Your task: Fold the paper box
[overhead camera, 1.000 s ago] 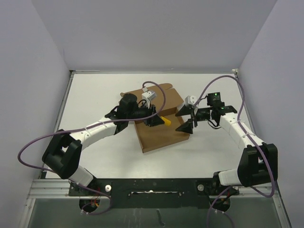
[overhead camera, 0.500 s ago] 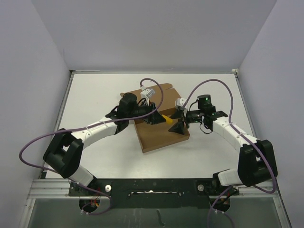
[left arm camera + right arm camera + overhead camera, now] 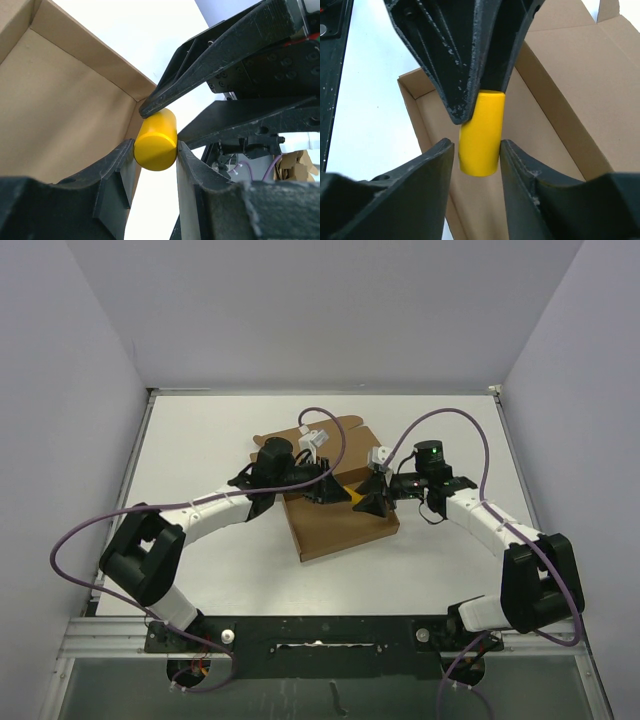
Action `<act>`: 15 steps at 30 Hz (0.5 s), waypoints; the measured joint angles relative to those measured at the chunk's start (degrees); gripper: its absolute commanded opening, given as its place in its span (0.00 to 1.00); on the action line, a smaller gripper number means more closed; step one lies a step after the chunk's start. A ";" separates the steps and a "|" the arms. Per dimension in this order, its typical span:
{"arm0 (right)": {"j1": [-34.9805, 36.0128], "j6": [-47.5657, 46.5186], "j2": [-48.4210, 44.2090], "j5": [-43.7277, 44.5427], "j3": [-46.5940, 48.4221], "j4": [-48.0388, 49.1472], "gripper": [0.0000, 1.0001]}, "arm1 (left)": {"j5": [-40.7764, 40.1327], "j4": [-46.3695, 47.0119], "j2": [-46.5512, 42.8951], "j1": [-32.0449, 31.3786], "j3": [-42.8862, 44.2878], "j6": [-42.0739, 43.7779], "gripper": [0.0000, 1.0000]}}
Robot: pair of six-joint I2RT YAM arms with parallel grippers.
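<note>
Paper box (image 3: 340, 530): top view; a plain brown cardboard mailer lying near the middle of the white table (image 3: 200, 450), its shallow tray toward the robot and its lid flap open behind, not yet folded shut.
Grippers, top view: the left gripper (image 3: 333, 490) and the right gripper (image 3: 368, 502) meet tip to tip over the far right part of the tray, I judge in order to pass something between them.
Yellow cylinder (image 3: 156, 145): left wrist view; a small, smooth piece at a corner of the tray wall. It does not touch the cardboard.
Left gripper, left wrist view: partly closed, with both fingers pressing the sides of the near end, so it carries the piece.
Right gripper, left wrist view: it points in from the opposite side, and its upper finger touches the far end.
Right gripper, right wrist view: the jaws stand about half open, just beside both sides of the yellow cylinder. Whether they press it already I cannot tell.
Paper box, right wrist view: the open tray lies directly below the yellow cylinder.
Reason, my judgement: the yellow cylinder probably must leave the space above the paper box before the flaps can close.
</note>
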 measured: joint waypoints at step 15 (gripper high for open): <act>0.00 -0.20 0.13 0.79 0.00 -0.11 0.00 | 1.62 0.35 0.63 0.11 0.02 -0.35 0.33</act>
